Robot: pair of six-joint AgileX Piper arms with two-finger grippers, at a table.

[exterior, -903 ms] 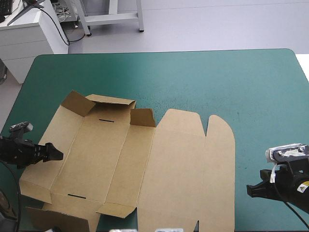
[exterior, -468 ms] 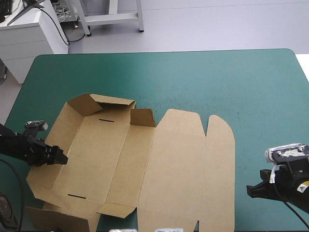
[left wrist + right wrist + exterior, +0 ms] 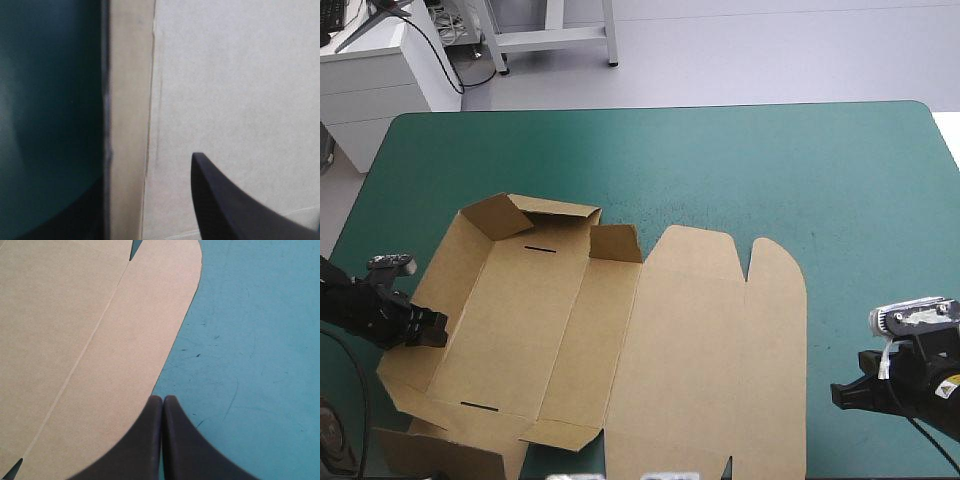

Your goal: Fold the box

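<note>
The brown box [image 3: 650, 340] lies open on the teal-green cover [image 3: 770, 170], lid panel flat to the right. Its far end wall [image 3: 535, 215] and corner flaps stand partly raised, and the left side wall [image 3: 425, 300] tilts up off the table. My left gripper [image 3: 433, 328] is at that wall's outer edge, open around it. In the left wrist view one black finger [image 3: 230, 210] lies over the board [image 3: 235, 75]; the other is hidden behind the wall's edge [image 3: 127, 125]. My right gripper [image 3: 840, 392] [image 3: 163, 399] is shut and empty, just off the lid's rounded right edge [image 3: 165, 340].
The near end flap [image 3: 445, 452] of the box reaches the table's front edge at the left. Bare teal-green cover spans the far half of the table and the strip right of the lid [image 3: 250, 340].
The left gripper moved inward with the left wall, tilting it up off the table, then drew back slightly to the left. The right arm has not moved.
</note>
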